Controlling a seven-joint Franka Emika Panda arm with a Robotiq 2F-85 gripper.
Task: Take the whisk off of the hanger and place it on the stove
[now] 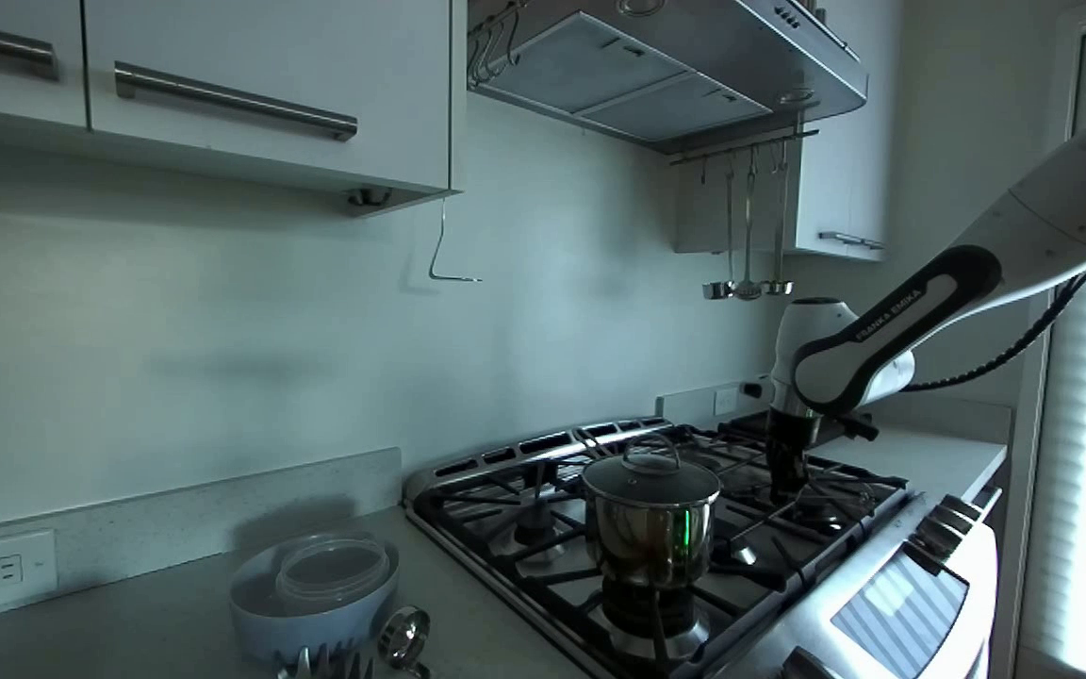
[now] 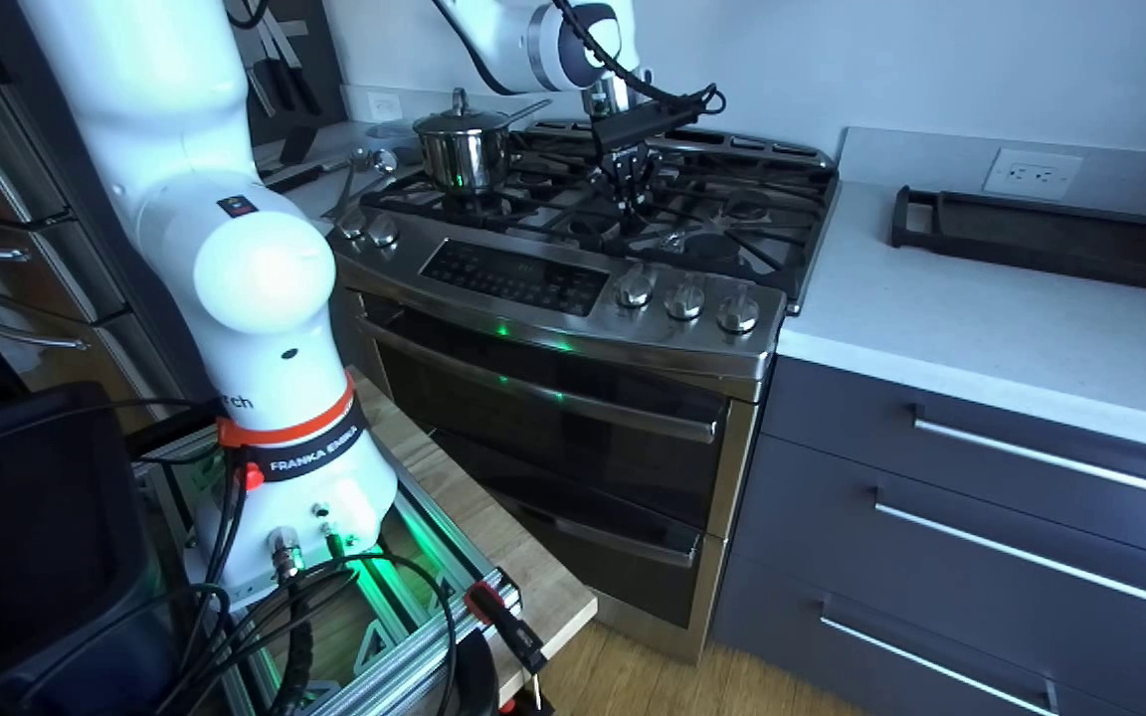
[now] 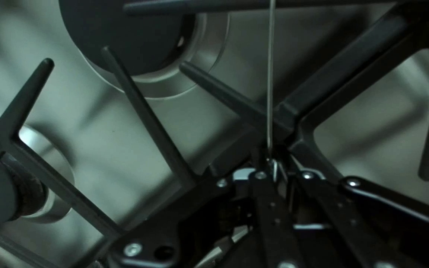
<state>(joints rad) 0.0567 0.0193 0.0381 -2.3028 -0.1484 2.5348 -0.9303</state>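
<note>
Since the gripper [image 3: 272, 160] is pinched narrow, apparently on the slim shaft of the whisk [image 3: 270, 85], the hold looks made; whisk is over, poss. on, a grate [image 3: 151, 123] of the stove [image 2: 583, 328], past the left edge of the counter [image 2: 981, 318] and well apart from its front-left corner, as seen in an exterior view; can't tell if it touches the bars, nor which end is held; my read on handling: v. light, stiff, maybe springy; smooth metal, so prob. slippery, w/ little for the pads to bite; not fragile, but apt to swivel if an end snags; best hold = straight handle, nr. the balance pt., square across; to finish, prob. lay it across several bars before letting go, b/c so thin a thing could tip thru the gaps.
</note>
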